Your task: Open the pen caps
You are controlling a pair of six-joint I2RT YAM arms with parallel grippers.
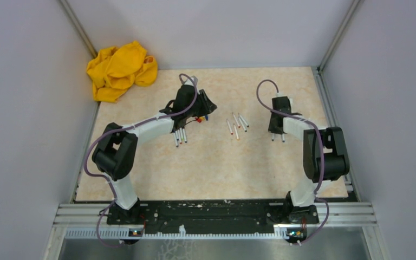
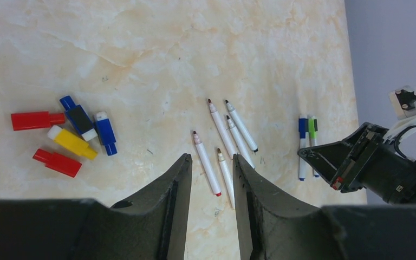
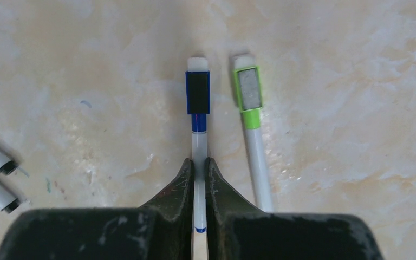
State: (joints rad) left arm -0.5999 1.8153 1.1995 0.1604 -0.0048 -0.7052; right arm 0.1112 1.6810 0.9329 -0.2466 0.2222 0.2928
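I'm watching my right gripper [image 3: 199, 176] pinching tight on the white barrel of the blue-capped pen [image 3: 199, 145]; its blue cap [image 3: 197, 93] is sitting on, just ahead of the fingertips; the green-capped pen [image 3: 255, 146] is lying just right; my left gripper [image 2: 212, 158] is hovering narrowly parted, holding nothing; bare pens [image 2: 222, 130] are lying just ahead, loose caps [image 2: 73, 142] off left.

I'm looking at a beige, marble-patterned worktop [image 1: 216, 168]; a crumpled yellow cloth [image 1: 120, 70] sits at its far left corner; left of centre lie five loose plastic caps [image 2: 71, 142] in a cluster, two red, one yellow, one blue, one blue with a black face; at mid-worktop, five uncapped white-barrelled pens [image 2: 222, 128] lie roughly parallel; four more white pens [image 1: 180, 137] lie side by side nearer the left; to the right, a blue-capped white pen [image 3: 198, 103] and a green-capped white pen [image 3: 249, 97] lie just beside each other, not touching.
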